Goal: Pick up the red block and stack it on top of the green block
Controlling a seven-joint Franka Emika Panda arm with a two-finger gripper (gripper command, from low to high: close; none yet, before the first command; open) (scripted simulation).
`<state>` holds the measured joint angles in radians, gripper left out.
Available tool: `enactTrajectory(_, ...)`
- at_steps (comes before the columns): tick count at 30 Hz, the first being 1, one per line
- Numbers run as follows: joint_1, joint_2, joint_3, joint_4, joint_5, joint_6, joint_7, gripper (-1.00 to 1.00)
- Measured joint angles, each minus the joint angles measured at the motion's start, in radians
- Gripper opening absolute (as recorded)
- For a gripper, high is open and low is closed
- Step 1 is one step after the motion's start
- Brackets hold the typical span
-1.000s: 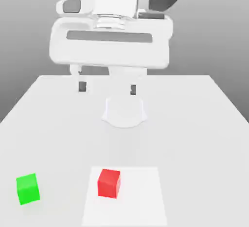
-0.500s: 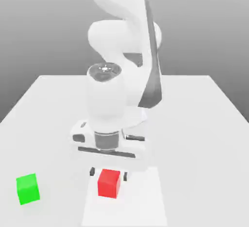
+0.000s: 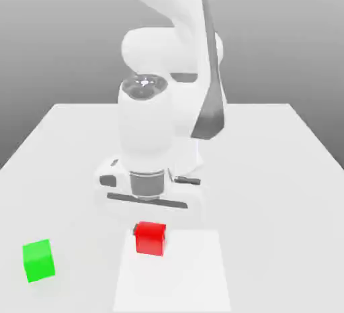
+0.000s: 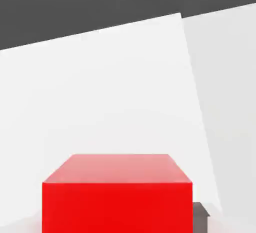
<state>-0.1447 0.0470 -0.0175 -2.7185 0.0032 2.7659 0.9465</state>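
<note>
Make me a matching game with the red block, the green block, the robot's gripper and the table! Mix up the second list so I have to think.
Things:
1. red block
2. green block
3. gripper
4. table

Descriptions:
A. sits alone near the exterior view's left edge, nothing on top of it
B. white and flat, carries only the green block
C. shut on a block, pointing down
D. is held just above the paler square patch, right under the arm

Right pairs: 1-D, 2-A, 3-C, 4-B
</note>
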Motion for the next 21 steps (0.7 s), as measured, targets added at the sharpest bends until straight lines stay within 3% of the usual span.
enactTrajectory(12, -0.223, 0.055, -0.166, 0.211, 0.036, -0.156, 0.481, -1.0)
enactTrajectory(17, -0.254, 0.21, -0.143, 0.235, 0.101, -0.029, 0.474, -1.0)
enactTrajectory(18, -0.258, 0.228, -0.138, 0.236, 0.109, -0.012, 0.469, 1.0)
enactTrajectory(21, -0.258, 0.228, -0.138, 0.236, 0.109, -0.012, 0.469, 1.0)
